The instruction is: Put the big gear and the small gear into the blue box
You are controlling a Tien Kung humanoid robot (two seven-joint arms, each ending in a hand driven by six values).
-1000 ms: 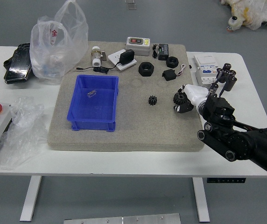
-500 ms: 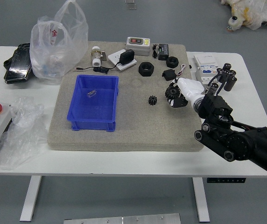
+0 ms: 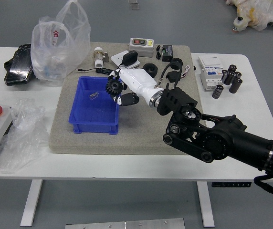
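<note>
My right hand [image 3: 124, 88] reaches in from the right, its fingers closed on the big black gear [image 3: 113, 86]. Hand and gear are over the right side of the blue box [image 3: 93, 128], near its far right corner. A small clear item lies on the box floor. The small gear does not show now; the white back of the hand and the forearm cover the mat where it lay in the earlier frames. Of the left arm nothing is in the picture.
A grey mat [image 3: 79, 147] lies under the box. Behind are a white-topped bottle [image 3: 98, 57], a black adapter [image 3: 129, 58] and a grey device [image 3: 141, 46]. Plastic bags [image 3: 60, 43] stand at the left; a white box [image 3: 210, 71] and black cylinders [image 3: 236, 85] at the right.
The right hand has carried the big gear leftward across the mat, from right of the small gear to over the box. The small gear has gone out of sight behind the hand and arm.
</note>
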